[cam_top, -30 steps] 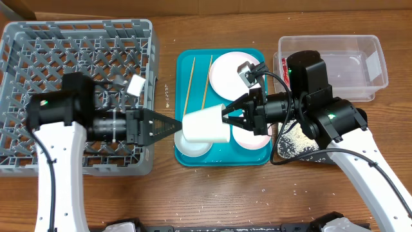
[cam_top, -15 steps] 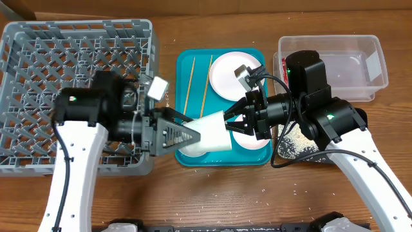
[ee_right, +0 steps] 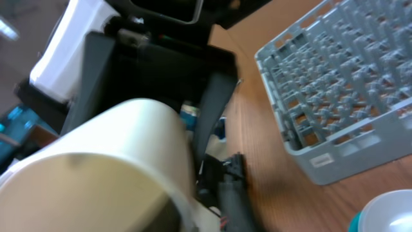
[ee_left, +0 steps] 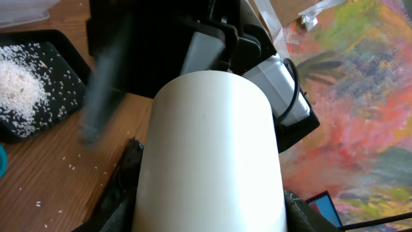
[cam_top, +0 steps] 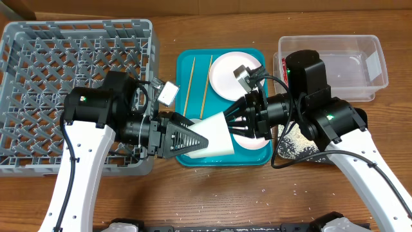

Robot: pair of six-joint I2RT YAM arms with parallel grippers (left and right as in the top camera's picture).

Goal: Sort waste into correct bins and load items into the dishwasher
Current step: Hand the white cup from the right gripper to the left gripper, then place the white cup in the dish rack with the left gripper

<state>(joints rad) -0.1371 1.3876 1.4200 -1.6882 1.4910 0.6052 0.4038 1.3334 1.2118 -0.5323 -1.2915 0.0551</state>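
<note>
The right gripper [cam_top: 233, 122] is letting go of one end of the small white cup [cam_top: 217, 132], which is sideways in the air over the teal tray [cam_top: 187, 64]. The left gripper [cam_top: 196, 138] is straddling the other end, its fingers [ee_left: 122, 183] flanking the cup; whether they're pressing on it, I can't tell.

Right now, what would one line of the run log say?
phase: handover | white cup: midair over teal tray | right gripper: releasing cup | left gripper: straddling cup, grip unclear
</note>
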